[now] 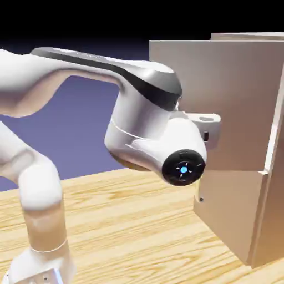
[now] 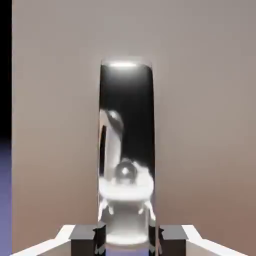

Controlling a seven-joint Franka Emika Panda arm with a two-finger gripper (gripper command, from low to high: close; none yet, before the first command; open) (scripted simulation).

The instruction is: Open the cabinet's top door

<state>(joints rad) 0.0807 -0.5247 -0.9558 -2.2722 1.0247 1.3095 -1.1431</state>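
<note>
Table (image 1: 111,222) lies beneath the cabinet (image 1: 274,222), which stands at the exterior view's right. The arm (image 1: 147,116) reaches over to it. The top door (image 1: 227,83) stands ajar, jutting past the lower door (image 1: 230,205). The jaws are closed on the top door's shiny upright handle (image 2: 126,150).

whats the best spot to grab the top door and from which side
By its handle, the long slim bar: come straight at the door's face, one claw finger on each long side, as the bar is narrow across and stands upright along the panel.
</note>
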